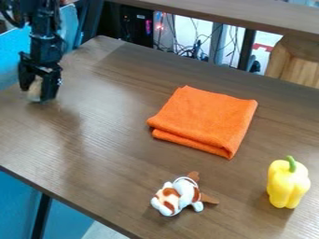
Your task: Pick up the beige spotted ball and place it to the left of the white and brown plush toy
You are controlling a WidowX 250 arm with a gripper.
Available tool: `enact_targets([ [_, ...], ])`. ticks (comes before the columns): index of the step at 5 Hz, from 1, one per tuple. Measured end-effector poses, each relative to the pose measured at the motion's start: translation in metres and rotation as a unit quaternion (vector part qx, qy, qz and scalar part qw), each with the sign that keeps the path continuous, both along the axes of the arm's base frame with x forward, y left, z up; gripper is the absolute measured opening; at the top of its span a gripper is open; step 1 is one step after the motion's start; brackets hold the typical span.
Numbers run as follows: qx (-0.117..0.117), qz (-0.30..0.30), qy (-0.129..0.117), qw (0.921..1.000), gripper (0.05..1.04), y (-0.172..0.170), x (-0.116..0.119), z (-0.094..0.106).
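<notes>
A wood-grained surface (106, 154) runs across the view and bears everything here. At its upper left hangs the black arm (45, 35), its end effector (41, 95) pointing down beside a pale tan patch; whether it is wide, narrow or closed on something, I cannot tell. The orange cloth (202, 121), nearest of the plainly visible things yet well apart from it, lies right of centre toward the back, folded into a flat, layered pad, probably so that it keeps a tidy shape and lies steady. Its thick layered edge faces the lower left, and the pad is close to square (any long axis is slight, seeming to slant from upper left to lower right). In front of the cloth, the white-and-brown plush toy (182, 193) rests low, perhaps because its soft body gives it no firm base; its head end points to the lower left, its brown parts to the right. The yellow pepper (287, 183) stands upright at the right, stem up, its long axis near vertical, presumably steadied by its lobed bottom.
</notes>
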State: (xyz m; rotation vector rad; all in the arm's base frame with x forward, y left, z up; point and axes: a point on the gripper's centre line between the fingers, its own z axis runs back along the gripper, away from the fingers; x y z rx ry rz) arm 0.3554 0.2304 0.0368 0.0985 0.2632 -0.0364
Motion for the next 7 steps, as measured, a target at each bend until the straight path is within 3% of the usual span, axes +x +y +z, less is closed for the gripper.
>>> enact_targets([
  [1, 0.001, 0.001, 0.001, 1.0000, 0.965, 0.000, -0.001, -0.003],
  [2, -0.012, -0.008, 0.003, 0.9999, 0.757, -0.007, -0.008, -0.008],
  [3, -0.025, -0.012, -0.023, 0.9994, 0.638, -0.016, -0.012, 0.008],
  [4, -0.036, -0.021, -0.049, 0.9979, 0.594, -0.026, -0.016, 0.029],
  [5, -0.032, -0.036, -0.063, 0.9968, 0.594, -0.043, -0.037, 0.042],
  [6, -0.024, -0.125, -0.049, 0.9906, 0.594, -0.095, -0.057, 0.037],
  [7, -0.024, -0.207, -0.008, 0.9780, 0.594, -0.145, -0.087, 0.017],
])
